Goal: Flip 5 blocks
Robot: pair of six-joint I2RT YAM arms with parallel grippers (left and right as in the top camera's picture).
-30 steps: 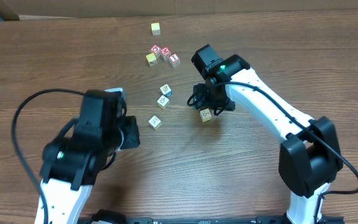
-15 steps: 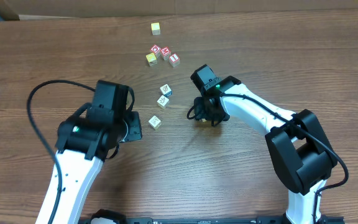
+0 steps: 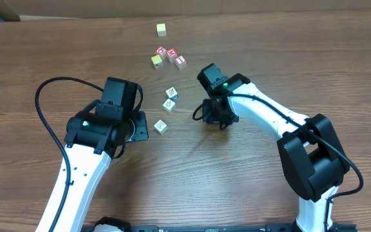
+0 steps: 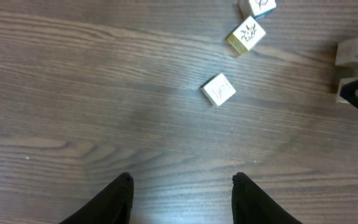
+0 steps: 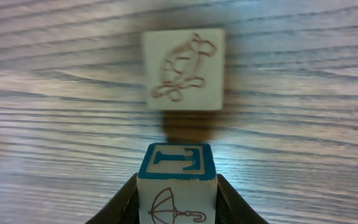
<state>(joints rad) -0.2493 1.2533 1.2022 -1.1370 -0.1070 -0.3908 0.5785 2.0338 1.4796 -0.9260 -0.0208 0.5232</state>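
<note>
A brown wooden tabletop [image 3: 57,51] carries small picture cubes. At the bottom centre of the right wrist view, the right pincer [image 5: 177,199] is clamped on the umbrella block [image 5: 176,163], a pale cube with a blue-framed letter face on top; dark fingers [image 5: 126,200] press both of its sides. Just above it in the frame, the turtle block [image 5: 183,68] lies flat on the wood. The left pincer [image 4: 182,196] stands fairly wide and holds nothing. Above it, at mid-frame, sits a lone block [image 4: 219,89], with two more blocks [image 4: 246,35] at the upper right. In the overhead view's upper centre, red cubes [image 3: 172,54] and yellow cubes [image 3: 156,60] sit well apart from both arms.
</note>
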